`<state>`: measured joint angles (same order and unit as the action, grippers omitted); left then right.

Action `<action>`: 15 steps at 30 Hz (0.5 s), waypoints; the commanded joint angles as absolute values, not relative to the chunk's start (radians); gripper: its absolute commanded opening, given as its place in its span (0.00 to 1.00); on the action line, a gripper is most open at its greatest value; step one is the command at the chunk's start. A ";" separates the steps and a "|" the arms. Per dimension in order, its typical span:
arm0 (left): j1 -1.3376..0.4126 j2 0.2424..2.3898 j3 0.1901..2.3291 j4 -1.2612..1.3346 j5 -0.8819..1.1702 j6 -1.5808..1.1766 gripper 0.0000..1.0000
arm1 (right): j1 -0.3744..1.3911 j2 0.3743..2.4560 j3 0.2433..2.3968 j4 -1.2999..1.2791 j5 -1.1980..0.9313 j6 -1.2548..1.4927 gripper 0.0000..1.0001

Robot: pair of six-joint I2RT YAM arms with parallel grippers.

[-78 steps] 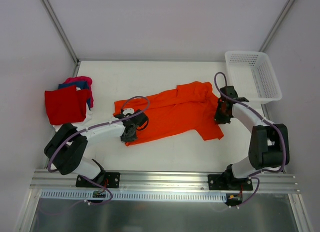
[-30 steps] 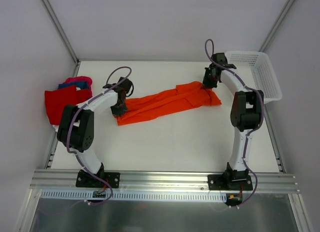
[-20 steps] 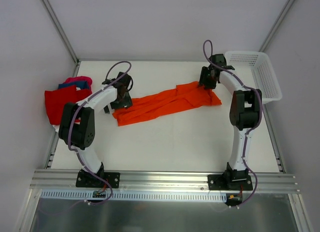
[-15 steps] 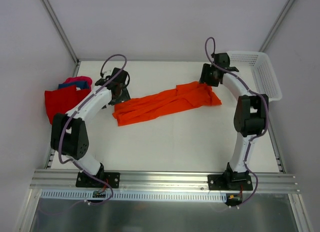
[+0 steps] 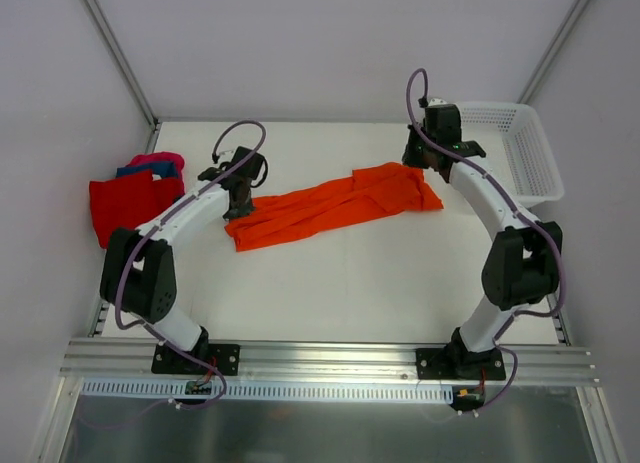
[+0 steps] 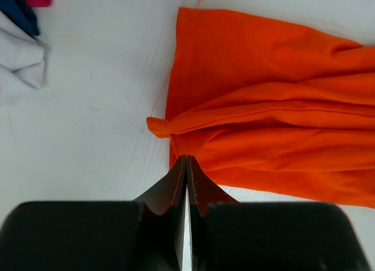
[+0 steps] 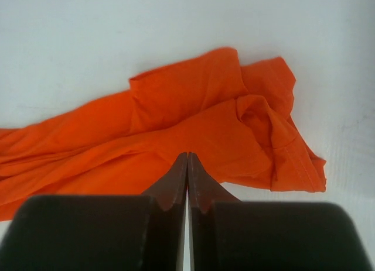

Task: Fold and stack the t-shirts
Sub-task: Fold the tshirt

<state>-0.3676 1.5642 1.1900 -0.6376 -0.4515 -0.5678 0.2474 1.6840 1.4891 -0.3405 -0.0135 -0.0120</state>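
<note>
**Inspector:** State of both end effectors?

**Assessor:** The left gripper point(image 5: 238, 209) has its jaws pressed together. So does the right gripper point(image 5: 417, 159). Neither wrist view shows cloth between the fingers, so neither appears to be holding anything.

**Inspector:** Where is the orange t-shirt point(image 5: 335, 201) relative to them?

**Assessor:** It lies on the table point(image 5: 330, 293) as a long, narrow band stretched between the two grippers. One end sits directly ahead of the left gripper's fingertips, and the band runs off to that gripper's right. The bunched sleeve end sits just ahead of the right gripper's tips, and the band trails away to its left.

**Inspector:** Long axis?

**Assessor:** It runs from gripper to gripper, and the end by the right gripper lies slightly farther from the arm bases. Each arm is close to its own end, so neither is clearly better placed.

**Inspector:** What does the next move depend on?

**Assessor:** In the assessor's judgement, on folding across that axis by carrying one end over the other. The stack of folded t-shirts point(image 5: 128, 209) lies beyond the left gripper's outer side, well apart from the right gripper. The basket point(image 5: 540, 179) stands just beside the right gripper.
</note>
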 commanded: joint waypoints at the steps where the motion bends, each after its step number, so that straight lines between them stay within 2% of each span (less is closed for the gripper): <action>1: -0.376 1.624 1.219 -0.594 -0.417 -0.537 0.00 | 0.248 1.762 1.471 -0.374 0.040 -0.003 0.01; 8: -0.374 1.814 1.374 -0.588 -0.408 -0.476 0.00 | 0.256 1.881 1.546 -0.434 0.046 0.031 0.01; 15: -0.374 1.913 1.420 -0.588 -0.391 -0.463 0.00 | 0.268 1.974 1.627 -0.512 0.101 0.035 0.00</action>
